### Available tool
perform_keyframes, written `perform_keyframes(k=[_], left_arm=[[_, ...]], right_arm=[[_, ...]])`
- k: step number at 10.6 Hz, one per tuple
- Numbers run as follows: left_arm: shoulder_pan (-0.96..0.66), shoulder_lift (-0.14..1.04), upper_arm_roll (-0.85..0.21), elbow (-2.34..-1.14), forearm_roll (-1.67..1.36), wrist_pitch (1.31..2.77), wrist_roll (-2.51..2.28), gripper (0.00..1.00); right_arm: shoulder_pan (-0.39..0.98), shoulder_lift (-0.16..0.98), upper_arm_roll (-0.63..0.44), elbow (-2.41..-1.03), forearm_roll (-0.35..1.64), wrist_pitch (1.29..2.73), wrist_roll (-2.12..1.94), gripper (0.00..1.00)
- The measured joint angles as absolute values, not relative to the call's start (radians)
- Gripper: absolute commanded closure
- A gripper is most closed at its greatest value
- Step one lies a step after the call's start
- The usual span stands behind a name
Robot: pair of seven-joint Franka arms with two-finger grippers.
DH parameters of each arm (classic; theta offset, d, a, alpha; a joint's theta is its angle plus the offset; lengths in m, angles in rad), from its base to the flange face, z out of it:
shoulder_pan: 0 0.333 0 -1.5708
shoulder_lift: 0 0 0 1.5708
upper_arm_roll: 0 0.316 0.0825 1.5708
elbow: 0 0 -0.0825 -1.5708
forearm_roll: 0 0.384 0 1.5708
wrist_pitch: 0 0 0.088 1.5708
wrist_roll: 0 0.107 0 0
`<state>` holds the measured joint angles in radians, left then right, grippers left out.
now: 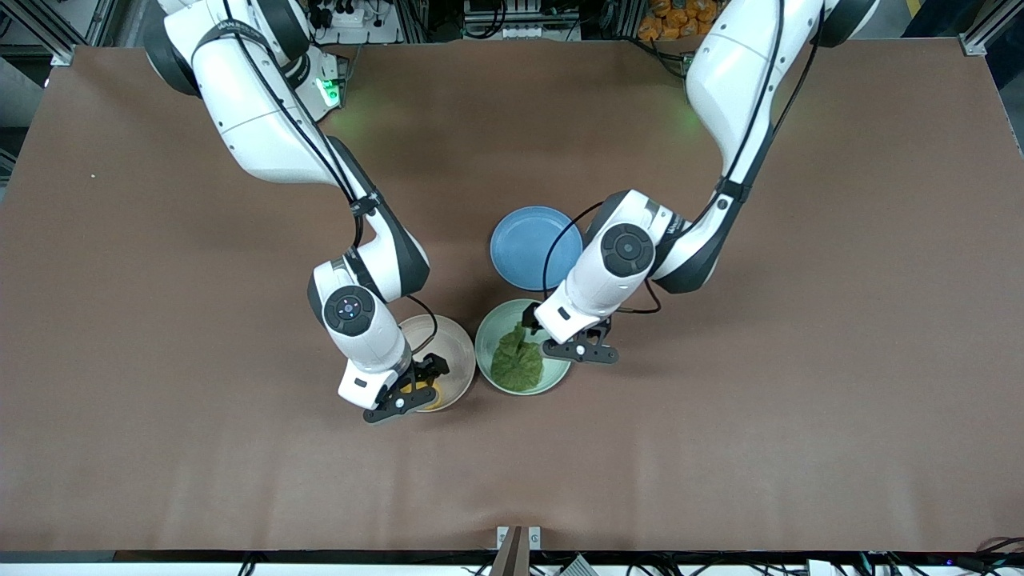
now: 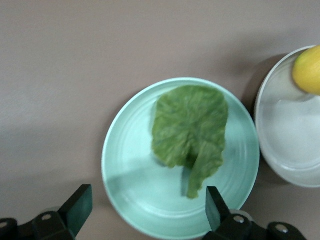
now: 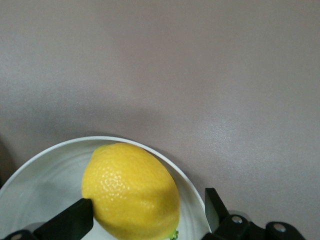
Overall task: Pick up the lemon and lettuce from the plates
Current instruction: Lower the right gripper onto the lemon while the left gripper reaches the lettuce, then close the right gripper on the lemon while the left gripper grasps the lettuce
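The yellow lemon (image 3: 131,190) lies in the beige-pink plate (image 1: 460,352), and only a sliver of the lemon (image 1: 426,397) shows in the front view. My right gripper (image 3: 147,215) is low over that plate and open, with one finger on either side of the lemon; one finger (image 3: 70,221) is right by its skin. The dark green lettuce (image 2: 190,130) lies flat in the mint plate (image 2: 130,165). My left gripper (image 2: 148,207) hangs open over that plate's rim, near the leaf's stem tip, with nothing between its fingers. In the front view the lettuce (image 1: 518,362) shows beside the left gripper (image 1: 560,342).
A blue plate (image 1: 528,240) with nothing on it sits farther from the front camera than the mint plate (image 1: 492,336), partly under the left arm. The two plates stand side by side, almost touching. Brown table cover surrounds them.
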<state>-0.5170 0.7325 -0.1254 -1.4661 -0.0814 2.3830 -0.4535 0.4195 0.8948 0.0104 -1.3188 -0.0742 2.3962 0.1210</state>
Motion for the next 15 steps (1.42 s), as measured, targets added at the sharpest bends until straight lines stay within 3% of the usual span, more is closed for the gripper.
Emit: perform_keyframes(k=[8,9,10,11,15], left_arm=[[-0.545,0.881,-0.124,-1.324,-0.081,2.594,-0.518,0.0],[-0.549,0.885,-0.123,-1.321,-0.081,2.601,-0.518,0.0],[-0.552,0.887,-0.123,-1.319,-0.081,2.601,-0.518,0.0],[-0.559,0.887,-0.123,-1.319,-0.081,2.597,-0.518,0.0],[-0.585,0.909,-0.117,-1.319,-0.068,2.569,-0.514,0.0]], right_arm=[[0.449,0.917,0.001,-1.319,-0.075,2.396,0.245,0.0],[0.448,0.917,-0.001,-1.319,-0.075,2.395,0.246,0.25],[0.447,0.917,-0.002,-1.32,-0.075,2.393,0.247,0.74],[0.444,0.919,-0.004,-1.32,-0.075,2.39,0.247,1.0],[0.431,0.921,-0.006,-1.32,-0.074,2.389,0.269,1.0]])
